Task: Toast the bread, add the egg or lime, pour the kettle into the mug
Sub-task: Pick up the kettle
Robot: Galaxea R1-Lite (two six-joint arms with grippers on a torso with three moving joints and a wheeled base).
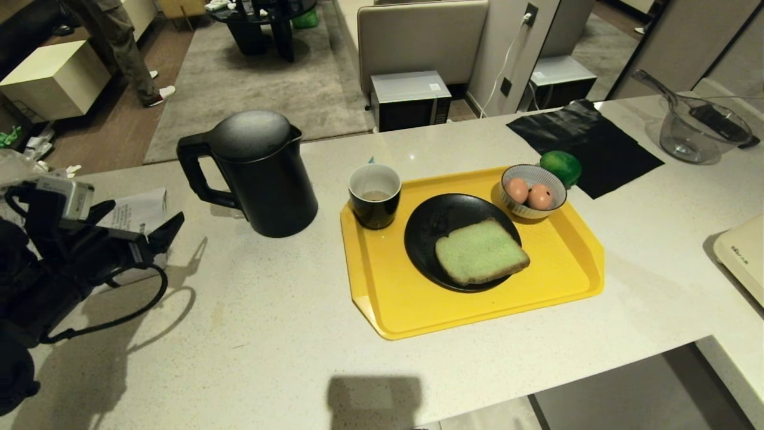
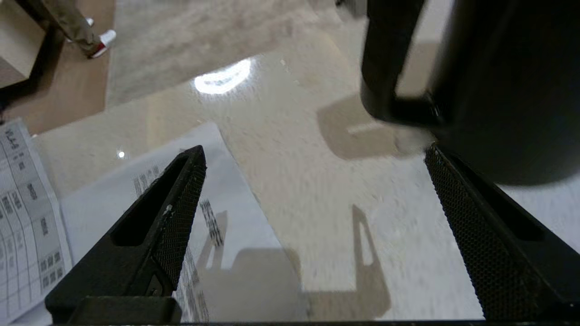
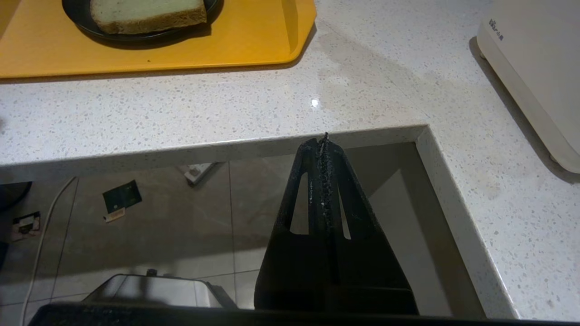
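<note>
Head view: a yellow tray on the speckled counter carries a black plate with the green bread, the mug holding a little brownish liquid, and a striped bowl with two eggs. The lime lies just behind the bowl, off the tray. The kettle stands left of the tray. The left gripper, fingers spread wide and empty, hangs near the kettle's handle. The right gripper, pressed together, sits below the counter edge.

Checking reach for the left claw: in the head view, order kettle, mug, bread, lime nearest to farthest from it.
From the left claw, open at the counter's left:
1. kettle, just right of it
2. mug, on the tray's far-left corner
3. bread, on the black plate
4. lime, behind the egg bowl
</note>
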